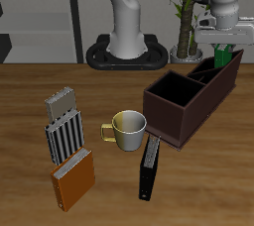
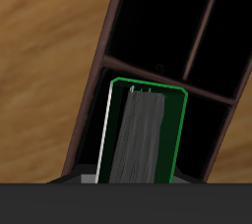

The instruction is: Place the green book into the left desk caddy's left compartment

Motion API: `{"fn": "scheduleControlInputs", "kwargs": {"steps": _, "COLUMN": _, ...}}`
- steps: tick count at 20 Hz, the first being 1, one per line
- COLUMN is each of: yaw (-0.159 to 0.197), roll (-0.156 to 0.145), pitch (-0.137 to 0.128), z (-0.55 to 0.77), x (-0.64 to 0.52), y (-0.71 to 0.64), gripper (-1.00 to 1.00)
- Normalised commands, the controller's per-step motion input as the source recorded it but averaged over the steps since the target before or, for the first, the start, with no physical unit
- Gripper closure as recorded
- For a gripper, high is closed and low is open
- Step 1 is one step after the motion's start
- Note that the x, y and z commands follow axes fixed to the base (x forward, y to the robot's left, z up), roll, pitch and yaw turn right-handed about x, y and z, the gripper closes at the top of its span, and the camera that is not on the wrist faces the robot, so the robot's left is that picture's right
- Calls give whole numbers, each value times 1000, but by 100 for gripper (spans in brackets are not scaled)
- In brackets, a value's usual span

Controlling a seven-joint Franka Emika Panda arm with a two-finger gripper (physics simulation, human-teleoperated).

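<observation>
The green book (image 2: 146, 135) hangs from the gripper (image 1: 220, 40), directly above the caddy (image 1: 189, 106). In the wrist view we look down along the book at its page edges, with the green cover framing them, so its long axis points nearly straight down toward the box. Below it are the dark sections of the caddy, and the book seems to stand over the narrow section at the taller end, the left compartment (image 1: 216, 71). Because the book hides the floor under it, I cannot say surely that its bottom edge is already inside the walls.

In the exterior view only a small green piece shows under the fingers, which are clenched on the book's upper part. I judge the coming move is a straight descent, with the thin book kept parallel to the slanted dividers so it does not catch on a wall.

On the wooden table (image 1: 30, 81), well apart, stand a mug (image 1: 127, 129), a black book (image 1: 150, 167), an orange book (image 1: 72, 178), a grey book and a black-and-white striped book (image 1: 64, 131).
</observation>
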Motion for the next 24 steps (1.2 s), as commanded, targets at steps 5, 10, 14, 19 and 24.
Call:
{"fn": "scheduleControlInputs", "kwargs": {"steps": 5, "yaw": 22, "roll": 2, "pitch": 30, "z": -213, "x": 34, "y": 14, "gripper": 100}}
{"fn": "scheduleControlInputs", "kwargs": {"steps": 10, "yaw": 14, "roll": 17, "pitch": 47, "z": -252, "x": 14, "y": 2, "gripper": 100}}
{"fn": "scheduleControlInputs", "kwargs": {"steps": 14, "yaw": 52, "roll": 80, "pitch": 88, "z": -451, "x": -111, "y": 134, "gripper": 100}}
{"fn": "scheduleControlInputs", "kwargs": {"steps": 19, "yaw": -3, "roll": 54, "pitch": 67, "z": -174, "x": 1, "y": -8, "gripper": -100}}
{"fn": "scheduleControlInputs", "kwargs": {"steps": 24, "yaw": -5, "roll": 30, "pitch": 14, "z": 27, "x": -40, "y": -59, "gripper": -100}}
